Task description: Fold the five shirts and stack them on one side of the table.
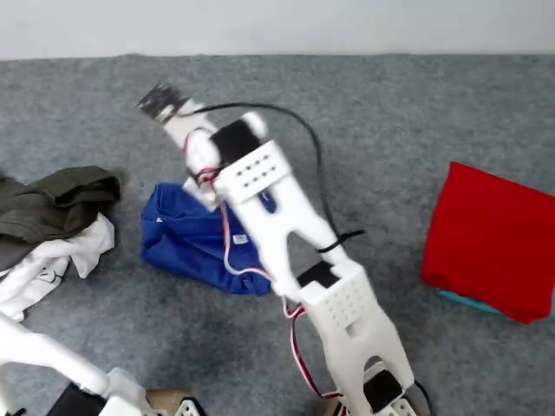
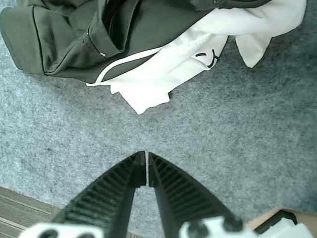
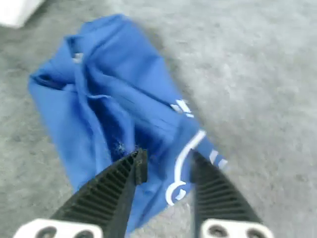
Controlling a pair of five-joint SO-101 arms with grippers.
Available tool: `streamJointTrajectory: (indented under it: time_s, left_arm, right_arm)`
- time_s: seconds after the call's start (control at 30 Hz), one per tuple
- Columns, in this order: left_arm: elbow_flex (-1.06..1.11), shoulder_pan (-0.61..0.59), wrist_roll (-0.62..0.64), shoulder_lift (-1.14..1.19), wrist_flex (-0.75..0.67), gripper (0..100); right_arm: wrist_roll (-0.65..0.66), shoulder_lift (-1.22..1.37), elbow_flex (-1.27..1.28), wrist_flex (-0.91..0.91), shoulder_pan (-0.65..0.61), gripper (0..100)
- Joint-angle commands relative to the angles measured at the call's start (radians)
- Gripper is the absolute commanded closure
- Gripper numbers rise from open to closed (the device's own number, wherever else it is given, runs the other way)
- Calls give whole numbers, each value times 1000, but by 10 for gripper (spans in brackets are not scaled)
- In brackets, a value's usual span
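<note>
1. The blue shirt [image 3: 114, 109] sits left of the table's middle on the grey mat [image 1: 390, 130]. It's a crumpled, loosely bunched heap, with white print showing on one fold.
2. The right gripper [image 3: 166, 166] hangs directly over that heap, its fingers parted with a clear gap and nothing between them. The tips are clear of the cloth.
3. The left gripper [image 2: 147, 168] has its tips pressed together and empty, over bare mat just short of the white shirt [image 2: 173, 64].
4. That white shirt lies rumpled at the table's left edge, with the dark olive shirt [image 2: 99, 34] bunched on top of it.
5. Over on the right side, the red shirt [image 1: 490, 238] is folded into a neat square. It lies on a teal shirt [image 1: 468, 303] whose edge peeks out underneath.
</note>
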Motion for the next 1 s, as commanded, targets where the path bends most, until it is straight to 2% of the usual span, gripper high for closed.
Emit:
streamJointTrajectory:
  time_s: [0.0, 0.3, 0.67, 0.83, 0.9, 0.97]
  left_arm:
    - [-8, 8, 0, -35, 0, 975]
    - [-8, 8, 0, -35, -2, 975]
    - [-8, 8, 0, -29, -2, 975]
    - [-8, 8, 0, -29, -2, 975]
    - [-7, 8, 0, -29, -2, 975]
    - [-7, 8, 0, -29, -2, 975]
  right_arm:
    - [8, -114, 49, 44, 27, 703]
    - [6, -223, 339, 39, -18, 702]
    - [9, 30, 345, -117, -35, 702]
    - [9, 74, 345, -127, -45, 705]
    - [11, 71, 345, -124, -45, 742]
    - [11, 64, 345, -117, -45, 832]
